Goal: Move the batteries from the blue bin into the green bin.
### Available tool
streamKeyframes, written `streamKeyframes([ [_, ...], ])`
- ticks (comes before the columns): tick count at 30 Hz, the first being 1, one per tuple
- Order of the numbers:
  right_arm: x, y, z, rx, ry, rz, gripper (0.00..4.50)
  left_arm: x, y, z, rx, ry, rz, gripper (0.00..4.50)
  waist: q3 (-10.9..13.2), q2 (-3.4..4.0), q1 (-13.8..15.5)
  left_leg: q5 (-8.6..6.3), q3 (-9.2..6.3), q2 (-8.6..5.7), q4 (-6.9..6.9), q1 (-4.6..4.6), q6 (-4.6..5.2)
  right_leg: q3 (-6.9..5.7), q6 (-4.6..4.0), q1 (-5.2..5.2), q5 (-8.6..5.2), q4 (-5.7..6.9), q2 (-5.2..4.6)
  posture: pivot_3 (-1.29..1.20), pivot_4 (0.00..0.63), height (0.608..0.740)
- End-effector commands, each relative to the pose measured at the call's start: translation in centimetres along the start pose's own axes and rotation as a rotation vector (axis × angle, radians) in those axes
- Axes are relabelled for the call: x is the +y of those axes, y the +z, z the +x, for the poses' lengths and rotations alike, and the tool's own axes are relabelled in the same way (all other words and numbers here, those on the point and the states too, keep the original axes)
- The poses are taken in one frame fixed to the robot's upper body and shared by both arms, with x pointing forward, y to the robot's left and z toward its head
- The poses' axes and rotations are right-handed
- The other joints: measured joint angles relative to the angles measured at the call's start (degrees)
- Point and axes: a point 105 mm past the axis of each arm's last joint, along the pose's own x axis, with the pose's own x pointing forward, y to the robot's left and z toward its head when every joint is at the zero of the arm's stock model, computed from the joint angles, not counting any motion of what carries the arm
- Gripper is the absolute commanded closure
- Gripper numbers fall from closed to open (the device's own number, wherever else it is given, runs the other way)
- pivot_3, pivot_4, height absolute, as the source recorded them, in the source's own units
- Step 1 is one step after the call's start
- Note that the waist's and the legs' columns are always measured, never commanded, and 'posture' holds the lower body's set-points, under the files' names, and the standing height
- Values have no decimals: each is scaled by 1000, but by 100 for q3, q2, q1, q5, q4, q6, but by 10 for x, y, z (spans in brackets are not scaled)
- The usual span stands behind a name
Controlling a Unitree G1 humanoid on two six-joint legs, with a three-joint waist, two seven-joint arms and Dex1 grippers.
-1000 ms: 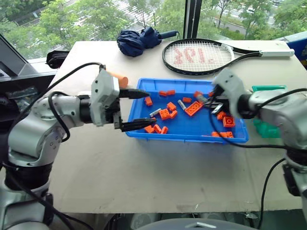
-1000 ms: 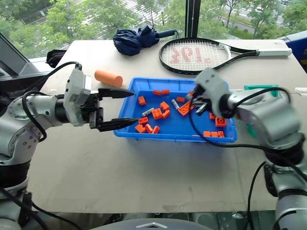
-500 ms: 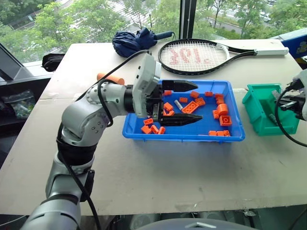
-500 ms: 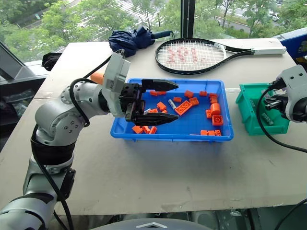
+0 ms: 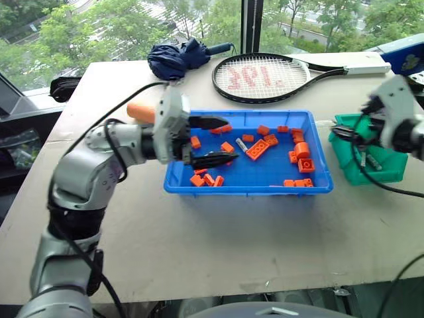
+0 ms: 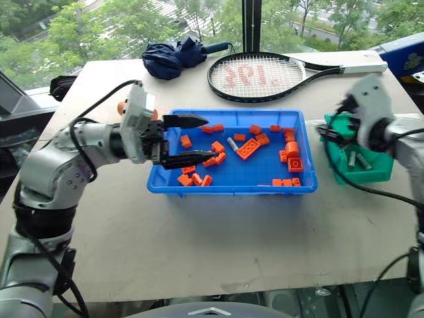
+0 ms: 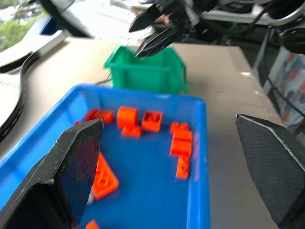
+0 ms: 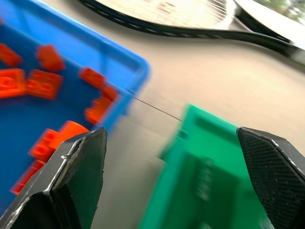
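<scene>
Task partly done. Green bin [image 6: 358, 159] at the right of the worktop [image 6: 218, 238] holds at least two batteries [image 6: 356, 159], lying on its floor. Two batteries are left in the blue bin [image 6: 225, 189], one in the far middle part, just left of a long orange brick [image 6: 248, 148], the other behind the left tool's finger. Cannot rule out another hidden under the left arm or among the bricks.

Right tool [image 6: 329, 132]: fingers spread wide, nothing between them, hanging over the far-left part of the green bin. The right wrist view shows both pads far apart with the green bin and the blue bin's corner between them. Judged: a drop just completed, tool empty.

Left tool [image 6: 192, 140]: fingers wide apart, empty, pointing right over the left part of the blue bin, above the bricks [image 6: 199, 173] there. Just short of the far-middle battery, which lies further right.

Contents, blue bin: scattered orange bricks in the left, middle and right parts, one short orange cylinder block [image 6: 291, 149] at right, plus two grey batteries.

Off-task items: racket [image 6: 265, 68] and folded umbrella [image 6: 173, 57] at the far edge; big orange cylinder [image 5: 140, 112] behind the left arm, outside the blue bin.

Left to do: pick up the last two batteries, carry them to the green bin.
</scene>
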Motion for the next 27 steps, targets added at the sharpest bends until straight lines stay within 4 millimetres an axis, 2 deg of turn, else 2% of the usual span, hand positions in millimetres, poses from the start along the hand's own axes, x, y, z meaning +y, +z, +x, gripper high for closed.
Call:
streamKeyframes([
  [1,39,23,25,-87,161,-58,85,11,2,-31,35,117,51,0,0,0,16,0,-1,1,0,-1,0,-1,-1,-1,0,0,0,0,150,740],
  [7,91,36,81,-127,339,-82,85,16,-14,-74,139,287,31,0,2,-5,59,-1,-4,-5,3,-16,-2,-1,-2,-12,3,-5,-6,0,150,740],
  [10,102,38,108,-116,350,-77,85,12,-19,-86,173,330,29,0,1,-5,44,0,-4,-3,1,-12,-3,-1,-4,-16,4,0,-4,0,150,740],
  [12,106,37,118,-105,352,-87,85,8,-16,-85,165,333,30,0,2,-6,81,0,-6,-3,0,-14,-4,-3,-4,-18,4,-1,-4,0,150,740],
  [15,116,30,126,-81,364,-102,85,3,-10,-82,143,335,31,0,2,-6,94,0,-7,-7,1,-20,-4,-3,-4,-19,5,-4,-8,0,150,740],
  [23,135,15,123,-34,393,-96,85,-3,-12,-79,157,322,16,0,2,-5,15,0,-5,0,-2,-20,-6,1,-6,-30,6,4,0,0,150,740],
  [25,139,10,122,-19,400,-100,590,-1,-13,-79,170,318,18,0,2,-5,14,0,-4,0,-2,-19,-6,3,-6,-30,6,4,0,0,150,740],
  [27,141,5,123,1,399,-87,1417,-1,-14,-78,176,307,21,0,2,-5,14,-1,-4,0,-3,-19,-6,3,-6,-32,6,4,1,0,150,740],
])
